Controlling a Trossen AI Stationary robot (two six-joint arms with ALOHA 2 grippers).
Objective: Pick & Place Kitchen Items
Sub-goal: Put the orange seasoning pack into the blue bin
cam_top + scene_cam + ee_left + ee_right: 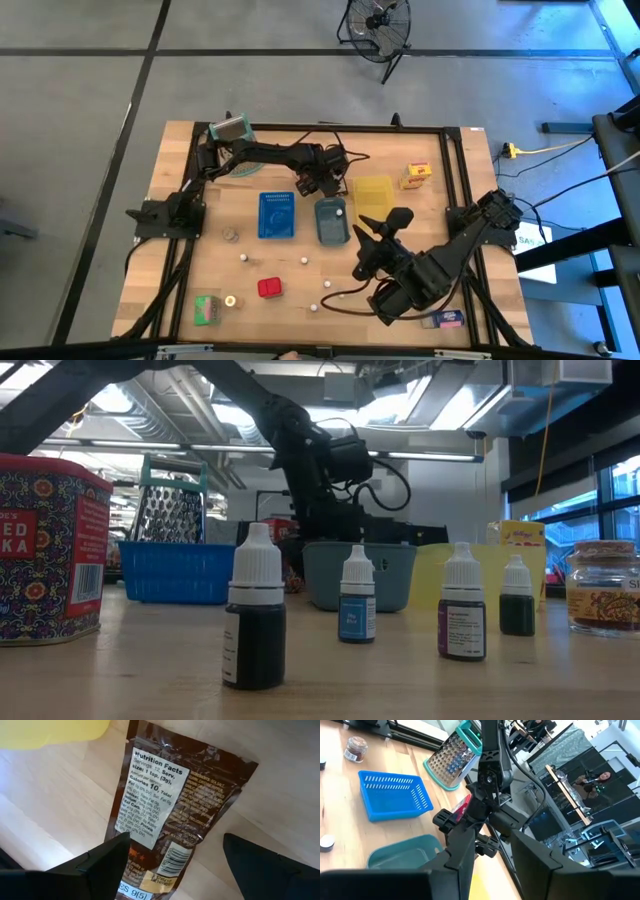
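- Brown packet (175, 815) lying flat on wooden counter (55, 805), beside yellow tray (50, 731).
- Hovering above it, left hand (172, 865) spread wide.
- Risking fingers skidding off slick foil.

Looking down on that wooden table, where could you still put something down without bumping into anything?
Bare wood lies left of the blue tray, between it and the table's left edge. It is crowded from the grey-blue tray to the yellow tray, where the left gripper hovers, and near the right gripper.
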